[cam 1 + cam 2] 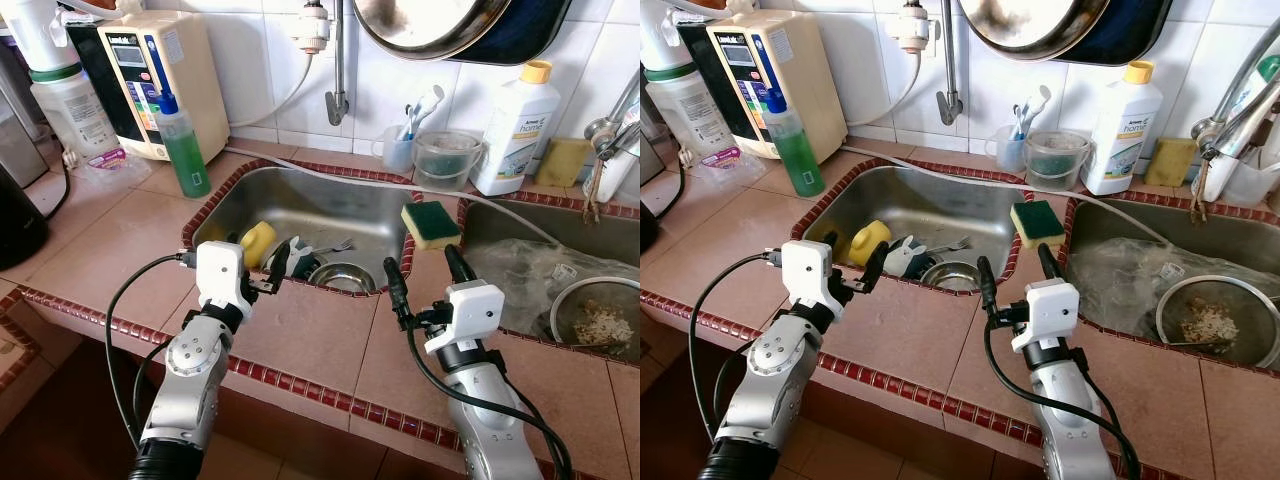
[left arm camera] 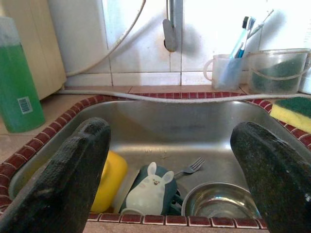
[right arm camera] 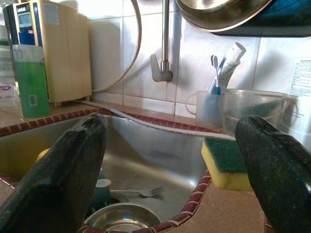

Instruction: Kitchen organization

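- Left gripper [image 1: 258, 263] hovers at the sink's [image 1: 300, 195] near rim, jaws spread.
- Right gripper [image 1: 425, 272] over the desk [image 1: 310, 335], jaws spread (sponge [image 1: 430, 224] just ahead).
- Yellow cup [image 1: 257, 241], fork [image 1: 335, 246], steel bowl [image 1: 342, 276] lie in the sink.

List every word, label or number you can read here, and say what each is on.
"home": on the white detergent bottle with the yellow cap; the smaller word above it is too blurred to read.
Brand word on the beige water unit: too small to read.
Barcode sticker on the green soap bottle: digits unreadable.
Label on the white jug: unreadable.
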You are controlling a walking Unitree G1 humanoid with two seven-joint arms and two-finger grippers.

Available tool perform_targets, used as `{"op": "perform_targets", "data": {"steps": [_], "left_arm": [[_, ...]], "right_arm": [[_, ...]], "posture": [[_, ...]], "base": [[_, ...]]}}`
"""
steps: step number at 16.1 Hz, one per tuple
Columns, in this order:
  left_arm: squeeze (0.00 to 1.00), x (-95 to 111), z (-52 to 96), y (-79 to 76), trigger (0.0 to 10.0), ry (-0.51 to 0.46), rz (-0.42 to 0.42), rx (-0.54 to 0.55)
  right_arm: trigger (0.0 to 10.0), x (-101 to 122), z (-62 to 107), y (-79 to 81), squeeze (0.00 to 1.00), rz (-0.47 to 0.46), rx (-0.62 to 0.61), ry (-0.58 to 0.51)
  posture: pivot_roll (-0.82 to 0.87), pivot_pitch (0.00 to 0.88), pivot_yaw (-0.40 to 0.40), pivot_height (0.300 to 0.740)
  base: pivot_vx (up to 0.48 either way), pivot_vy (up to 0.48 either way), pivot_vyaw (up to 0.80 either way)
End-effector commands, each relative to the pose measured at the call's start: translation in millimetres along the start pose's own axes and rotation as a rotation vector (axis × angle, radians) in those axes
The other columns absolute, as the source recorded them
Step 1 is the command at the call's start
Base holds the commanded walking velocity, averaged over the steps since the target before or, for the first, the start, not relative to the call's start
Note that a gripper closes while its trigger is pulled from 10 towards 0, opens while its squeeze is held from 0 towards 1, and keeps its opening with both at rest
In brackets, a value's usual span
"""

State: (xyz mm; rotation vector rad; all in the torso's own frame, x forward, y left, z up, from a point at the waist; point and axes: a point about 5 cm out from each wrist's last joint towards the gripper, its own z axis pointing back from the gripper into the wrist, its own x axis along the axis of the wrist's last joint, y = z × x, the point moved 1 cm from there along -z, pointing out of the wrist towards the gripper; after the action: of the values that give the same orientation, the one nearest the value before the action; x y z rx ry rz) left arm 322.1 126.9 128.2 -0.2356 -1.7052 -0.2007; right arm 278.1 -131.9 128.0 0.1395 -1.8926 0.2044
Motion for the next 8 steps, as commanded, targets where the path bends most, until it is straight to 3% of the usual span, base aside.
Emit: {"op": "perform_targets", "data": {"steps": [1, 8], "left_arm": [[0.00, 2.1, 1.0, 2.6, 10.0, 0.002, -0.011, 0.001], [0.00, 1.8, 1.8, 3.7, 10.0, 0.009, -0.021, 0.009]], "right_arm": [[10.0, -1.1, 0.1, 0.4, 0.00, -0.001, -0.002, 0.001], [10.0, -0.9, -1.3, 0.3, 0.00, 0.000, -0.001, -0.004]], "posture": [[-0.18, 0.000, 0.098, 0.740], [-0.17, 0.000, 0.097, 0.740]], "base": [[0.000, 0.000, 0.00], [0.000, 0.000, 0.00]]}}
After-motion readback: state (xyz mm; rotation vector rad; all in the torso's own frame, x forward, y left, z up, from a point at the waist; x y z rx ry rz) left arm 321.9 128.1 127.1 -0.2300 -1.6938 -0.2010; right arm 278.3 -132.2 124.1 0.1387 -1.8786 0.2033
